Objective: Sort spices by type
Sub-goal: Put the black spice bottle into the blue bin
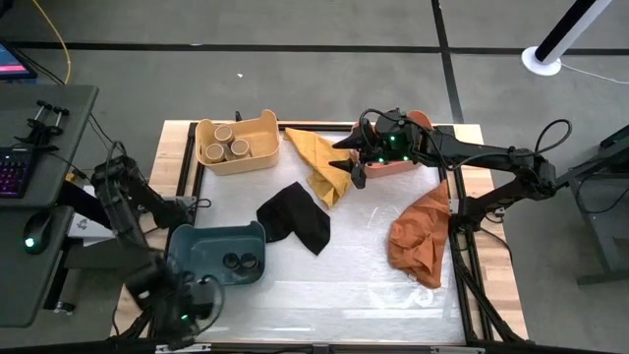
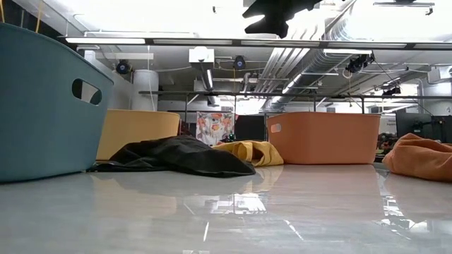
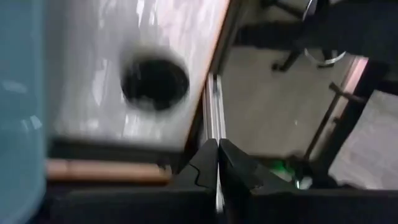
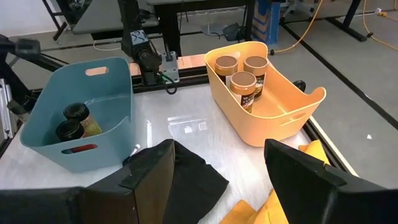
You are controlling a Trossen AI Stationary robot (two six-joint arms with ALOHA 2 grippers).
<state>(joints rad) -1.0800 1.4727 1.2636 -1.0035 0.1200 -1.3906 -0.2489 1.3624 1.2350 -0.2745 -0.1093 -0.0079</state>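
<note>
Three tan-topped jars [image 1: 234,146] [image 4: 239,73] stand in the yellow bin [image 1: 263,126] at the table's far left. Two black-topped jars [image 1: 241,263] [image 4: 73,121] stand in the blue bin [image 1: 192,246] at the near left. No brownish-topped jar shows. My right gripper [image 1: 354,165] [image 4: 217,171] is open and empty, hovering beside the orange bin [image 1: 421,120] above the yellow cloth [image 1: 319,162]. My left gripper [image 1: 192,317] [image 3: 217,168] is shut and empty at the table's near left corner. Near it, a blurred dark round shape [image 3: 154,83] lies on the table.
A black cloth [image 1: 295,218] lies mid-table and an orange cloth [image 1: 418,241] at the right side. The orange bin [image 2: 325,137] stands at the far edge, mostly under my right arm. The near middle of the white table [image 1: 334,295] holds no objects.
</note>
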